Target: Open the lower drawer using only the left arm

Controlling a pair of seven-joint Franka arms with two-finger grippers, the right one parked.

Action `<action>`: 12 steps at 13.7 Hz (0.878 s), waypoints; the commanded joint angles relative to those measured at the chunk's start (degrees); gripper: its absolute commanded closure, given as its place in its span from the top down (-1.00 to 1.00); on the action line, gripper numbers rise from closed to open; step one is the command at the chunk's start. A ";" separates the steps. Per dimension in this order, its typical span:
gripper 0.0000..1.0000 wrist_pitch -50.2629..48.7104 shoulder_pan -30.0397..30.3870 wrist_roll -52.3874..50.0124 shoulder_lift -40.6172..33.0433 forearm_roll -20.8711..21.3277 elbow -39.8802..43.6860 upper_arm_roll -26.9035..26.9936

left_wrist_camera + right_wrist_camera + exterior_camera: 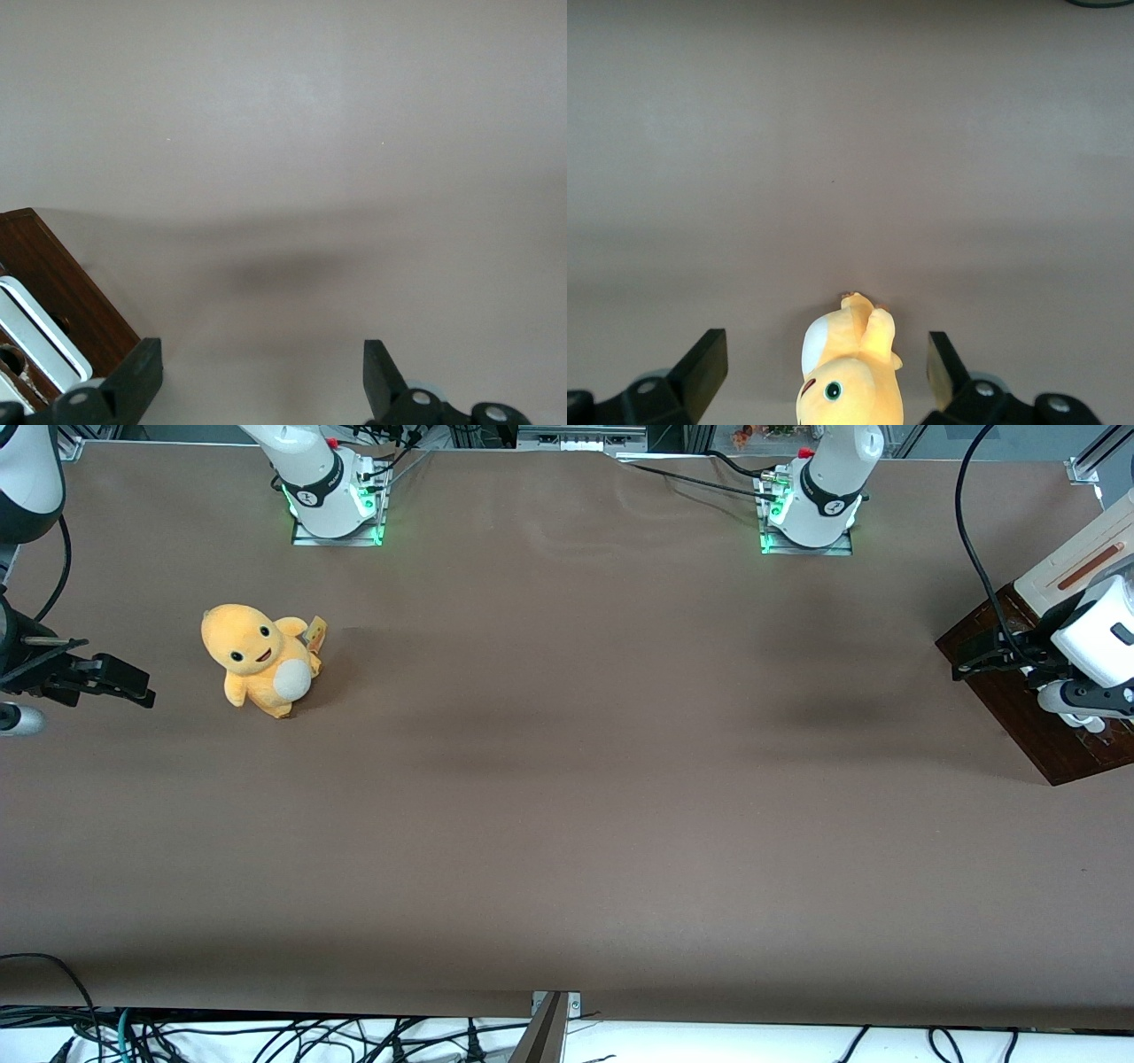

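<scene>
The lower drawer's glossy dark brown front (1019, 700) sits at the working arm's end of the table, under a cream-white panel with a reddish-brown stripe (1076, 562). Part of its white bar handle (40, 341) shows against the brown wood (62, 283) in the left wrist view. None of the drawer's inside shows. The left arm (1099, 633) reaches over the drawer front. Its black gripper (970, 657) (257, 385) hangs above the edge of the brown front that faces the parked arm's end. It is open wide, with only bare table between the fingers (133, 376). The handle lies beside one finger, not between them.
A yellow plush toy (259, 660) (850, 376) stands on the brown table (567, 779) toward the parked arm's end. Two arm bases (335, 500) (811, 505) sit along the table's edge farthest from the front camera. A loose black cable (973, 549) hangs down to the left arm.
</scene>
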 commanded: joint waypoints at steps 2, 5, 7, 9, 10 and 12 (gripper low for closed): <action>1.00 -0.44 -0.18 -0.27 -0.29 -0.54 -0.21 0.02; 1.00 -0.97 -0.18 -0.27 -0.29 -0.54 -0.21 0.02; 1.00 -1.23 -0.18 -0.45 -0.20 -0.28 -0.30 0.11; 1.00 -2.45 -0.18 -0.97 0.85 -0.10 -0.30 0.28; 1.00 -3.68 -0.09 -1.06 1.64 -0.10 -0.21 0.37; 1.00 -6.05 0.52 -1.50 4.10 -0.01 -0.04 0.72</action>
